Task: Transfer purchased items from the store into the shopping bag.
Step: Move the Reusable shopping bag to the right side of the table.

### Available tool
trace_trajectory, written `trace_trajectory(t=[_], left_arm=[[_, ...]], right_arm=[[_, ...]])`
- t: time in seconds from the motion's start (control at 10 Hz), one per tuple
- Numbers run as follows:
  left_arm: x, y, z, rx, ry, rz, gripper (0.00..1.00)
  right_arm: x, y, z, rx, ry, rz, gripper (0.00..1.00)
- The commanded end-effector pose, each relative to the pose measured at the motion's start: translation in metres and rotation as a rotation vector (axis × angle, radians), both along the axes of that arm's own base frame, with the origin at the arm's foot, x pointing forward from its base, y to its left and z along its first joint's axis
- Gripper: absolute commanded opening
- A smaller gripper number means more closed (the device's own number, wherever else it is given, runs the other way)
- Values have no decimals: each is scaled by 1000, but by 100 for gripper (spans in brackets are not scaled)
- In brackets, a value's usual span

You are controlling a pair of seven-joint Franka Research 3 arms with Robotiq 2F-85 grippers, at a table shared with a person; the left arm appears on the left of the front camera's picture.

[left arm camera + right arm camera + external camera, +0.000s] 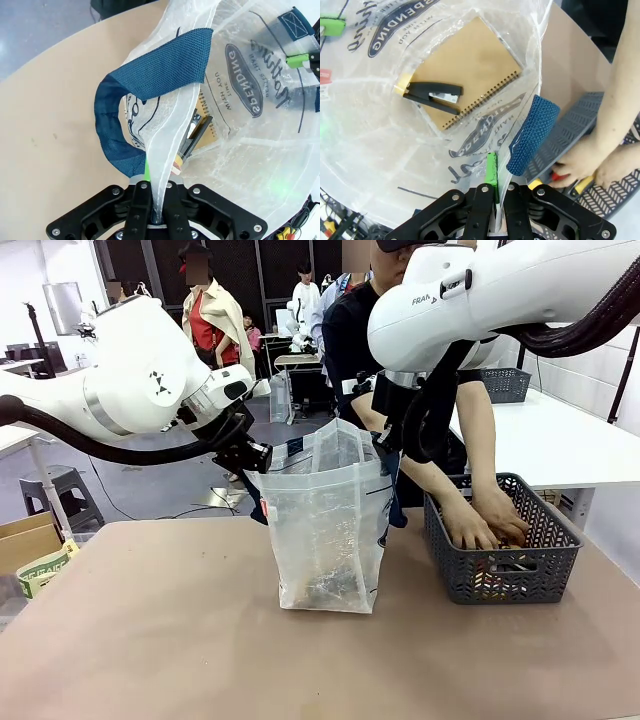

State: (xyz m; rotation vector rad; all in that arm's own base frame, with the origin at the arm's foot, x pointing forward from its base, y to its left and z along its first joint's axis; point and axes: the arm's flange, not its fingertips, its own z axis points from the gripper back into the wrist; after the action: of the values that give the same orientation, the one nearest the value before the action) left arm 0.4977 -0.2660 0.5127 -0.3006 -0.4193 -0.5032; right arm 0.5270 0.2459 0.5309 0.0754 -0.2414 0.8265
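Observation:
The shopping bag [325, 530], translucent with navy handles [150, 85], stands open in the middle of the table. My left gripper [258, 455] is shut on its left rim, the film pinched between the fingers in the left wrist view [159, 180]. On the opposite rim my right gripper [390, 445] is shut as well, clamping the plastic beside a navy handle [532, 135]. At the bottom of the bag lie a brown spiral notebook [470, 70] and a black stapler [432, 95]. Both of the person's hands [490, 525] are down inside the dark grey basket [510, 570].
The basket stands at the right of the table, close to the bag. A cardboard box [30, 545] sits off the table's left edge. A white table [560, 445] stands behind the basket. Bare tabletop [150, 640] spreads in front and to the left.

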Motion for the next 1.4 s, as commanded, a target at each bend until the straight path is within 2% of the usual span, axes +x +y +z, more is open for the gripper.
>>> trace_trajectory(t=[0.0,1.3], left_arm=[[0,0,0,8,-2,15,0],[0,0,0,8,-2,15,0]], right_arm=[[1,0,1,-4,0,-4,0],[1,0,1,-4,0,-4,0]])
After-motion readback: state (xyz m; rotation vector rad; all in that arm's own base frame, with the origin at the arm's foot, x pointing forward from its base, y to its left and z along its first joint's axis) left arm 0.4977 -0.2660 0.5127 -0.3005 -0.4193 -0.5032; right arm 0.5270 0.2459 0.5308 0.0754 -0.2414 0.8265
